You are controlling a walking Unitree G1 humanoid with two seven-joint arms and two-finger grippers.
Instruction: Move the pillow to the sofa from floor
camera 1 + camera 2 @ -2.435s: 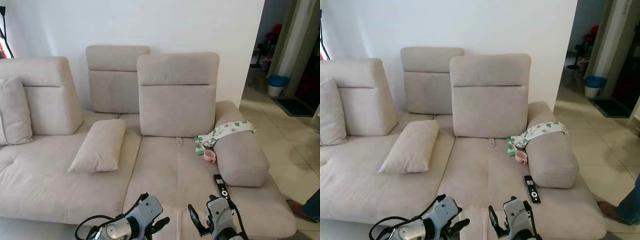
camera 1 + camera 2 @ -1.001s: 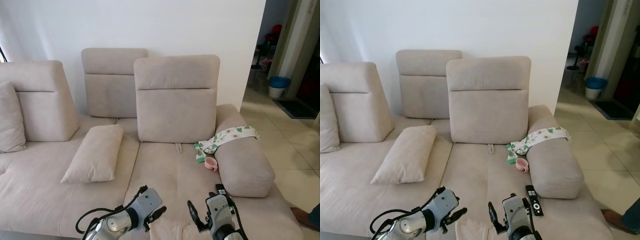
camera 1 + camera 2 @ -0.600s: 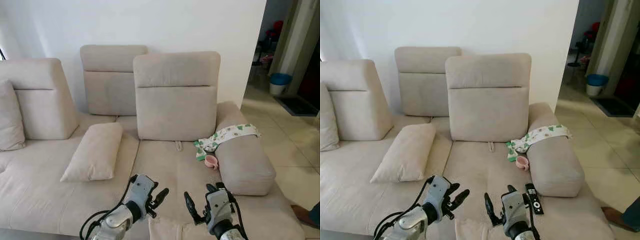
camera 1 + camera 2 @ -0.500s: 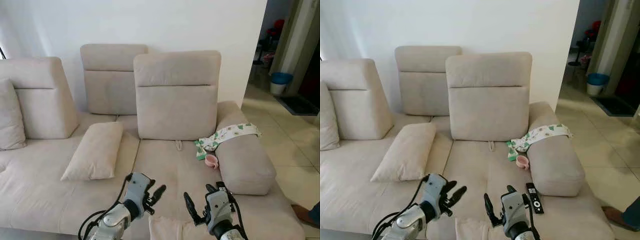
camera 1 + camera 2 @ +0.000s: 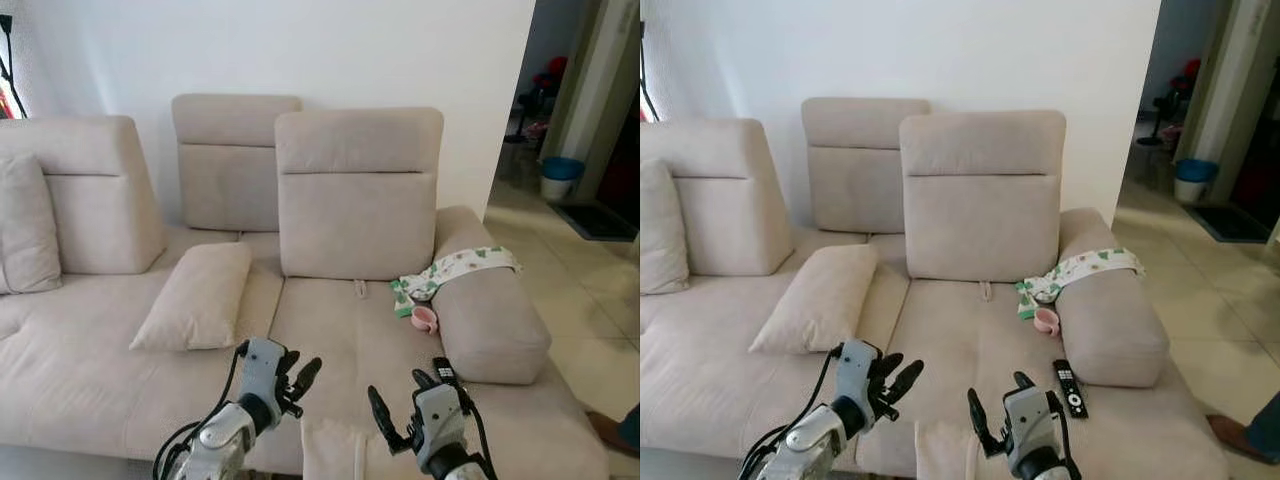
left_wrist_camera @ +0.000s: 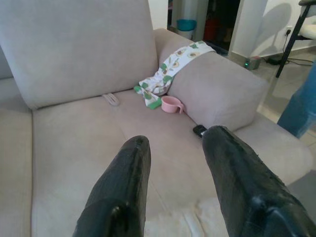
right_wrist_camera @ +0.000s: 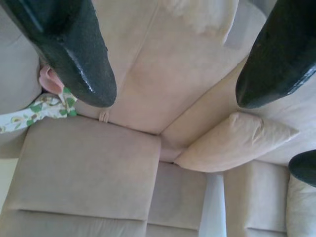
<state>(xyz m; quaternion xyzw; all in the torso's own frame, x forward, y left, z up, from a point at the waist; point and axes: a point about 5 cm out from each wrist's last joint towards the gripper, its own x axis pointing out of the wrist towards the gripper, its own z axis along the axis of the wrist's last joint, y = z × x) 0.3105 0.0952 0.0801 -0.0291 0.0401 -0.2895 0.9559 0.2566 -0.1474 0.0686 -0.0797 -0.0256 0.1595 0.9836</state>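
Note:
The top edge of a beige pillow pokes up at the bottom of the head views, in front of the sofa's front edge and between my two grippers. What holds it up is hidden. My left gripper hovers over the seat just left of it, fingers apart with nothing between them. On the pillow's right my right gripper is open too. A second beige pillow lies on the sofa seat, further back and to the left.
A black remote, a pink cup and a green-patterned cloth lie by the sofa's right armrest. Another cushion leans at the far left. A person's foot rests on the tiled floor at the right.
Both grippers have risen higher over the seat, the left one shifting left. The pillow's edge is still in view between them. The camera has shifted slightly.

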